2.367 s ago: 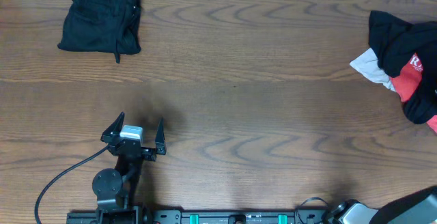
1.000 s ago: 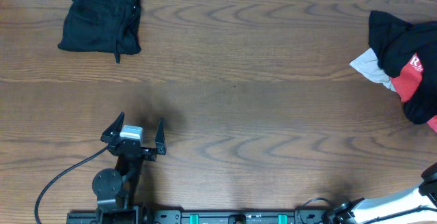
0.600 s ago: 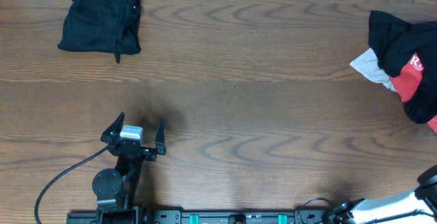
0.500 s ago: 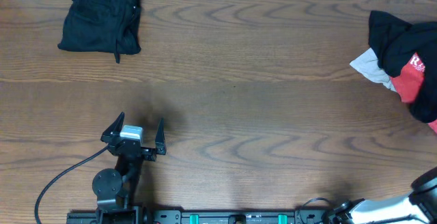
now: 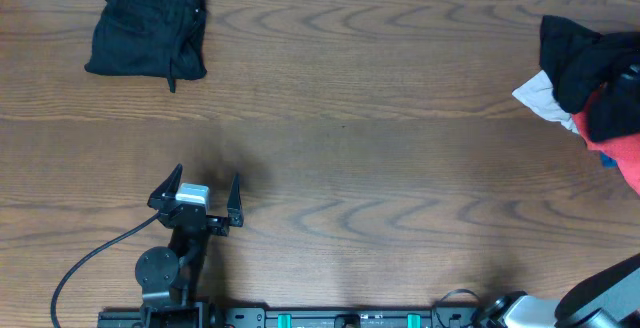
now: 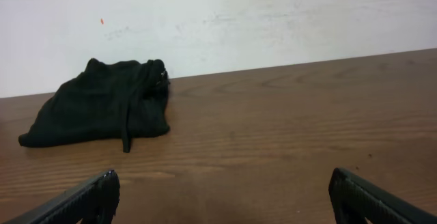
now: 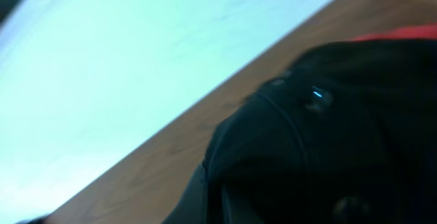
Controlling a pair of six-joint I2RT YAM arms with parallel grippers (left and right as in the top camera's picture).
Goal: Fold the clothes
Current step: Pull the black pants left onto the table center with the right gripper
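Black top (image 5: pixel 585 63) heaps over a red tee (image 5: pixel 625 163) and a grey piece (image 5: pixel 533 95) at the right edge of the surface (image 5: pixel 380 148) in the overhead view, the pile's long axis running far to near. The right arm (image 5: pixel 605 298) rises from the near right corner, directly below the pile and far closer to it than the left claw (image 5: pixel 208 174). That one rests well apart at near left with its fingers spread wide and nothing in them. A folded black garment (image 5: pixel 148 23) lies at far left. Compared with a moment ago, the black cloth has bunched over the tee's white lettering.

From the left wrist, the folded garment sits ahead and to the left by the wall, with bare wood between the parted fingers.

From the right wrist, all is blurred: black fabric fills the near frame with a red sliver beyond it. The right claw is closed, but whether on cloth I cannot tell.
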